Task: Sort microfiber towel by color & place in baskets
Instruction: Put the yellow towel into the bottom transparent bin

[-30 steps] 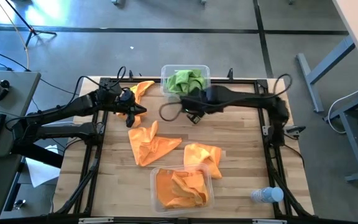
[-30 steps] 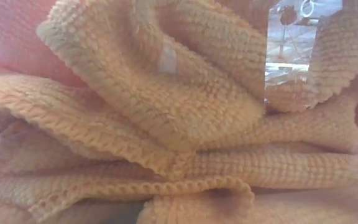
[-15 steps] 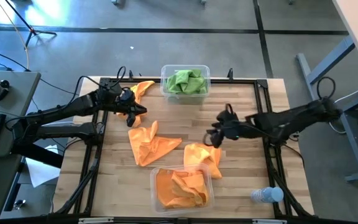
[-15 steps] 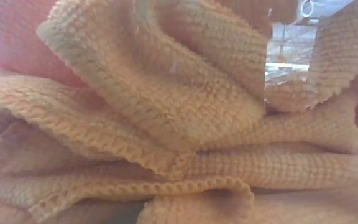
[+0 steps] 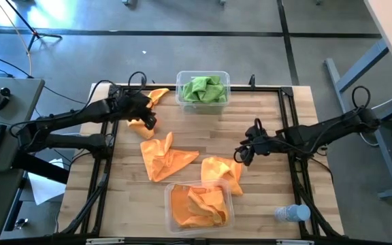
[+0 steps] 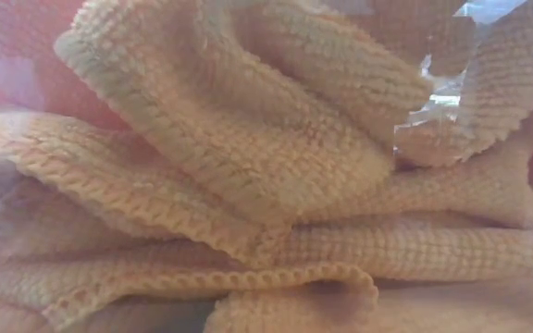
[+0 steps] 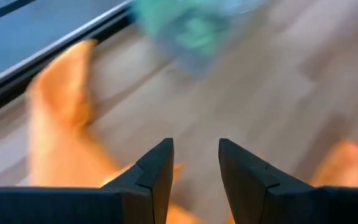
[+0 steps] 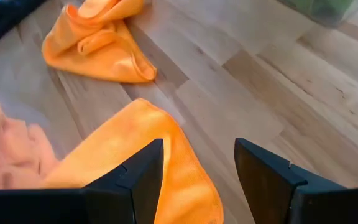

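Orange towels on the bench, green ones already in a basket.

The left gripper [image 5: 148, 123] is near the far left corner, jaws slightly apart, over an orange towel [image 5: 152, 97]. The right gripper [image 5: 243, 154] has jaws partly open, empty, beside another orange towel [image 5: 222, 169] near the middle. The far basket [image 5: 203, 88] holds green towels [image 5: 205, 89]; the near basket [image 5: 197, 205] holds orange ones.
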